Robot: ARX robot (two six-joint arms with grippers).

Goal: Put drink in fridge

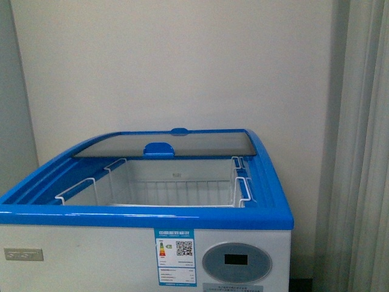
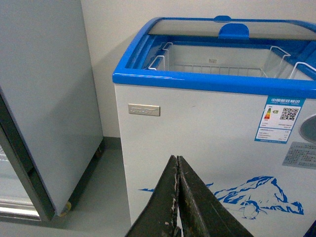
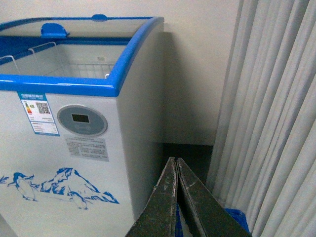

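Left jaws: the two dark, worn fingers of the left gripper (image 2: 177,197) are seen pressed together in the left wrist view, with nothing held between them.
Right jaws: the dark fingers of the right gripper (image 3: 176,197) are likewise seen closed flat against each other in the right wrist view, with nothing gripped.
Below the right gripper: a scrap of blue plastic (image 3: 232,215) is glimpsed beside the fingers; what it belongs to cannot be told.
Fridge: the white chest fridge with a blue top rim (image 1: 146,216) is placed straight ahead of the robot, against a pale wall (image 1: 182,61).
Lid: the curved glass sliding lid with a blue handle (image 1: 161,148) is found pushed to the back edge of the fridge, so the front of the chest is left uncovered.
Inside: white wire baskets (image 1: 176,185) are hung along the front and side rims of the fridge; no contents can be made out in them.
Front panel: a blue energy label (image 1: 175,255) and a grey oval display (image 1: 236,261) are mounted near the front right corner; a blue mountain-and-penguin decal (image 2: 256,195) is printed lower down.
Left of the fridge: a tall grey-white cabinet on casters (image 2: 44,98) is stood just beside it.
Right of the fridge: pale pleated curtains (image 3: 266,113) are hung near its right side.
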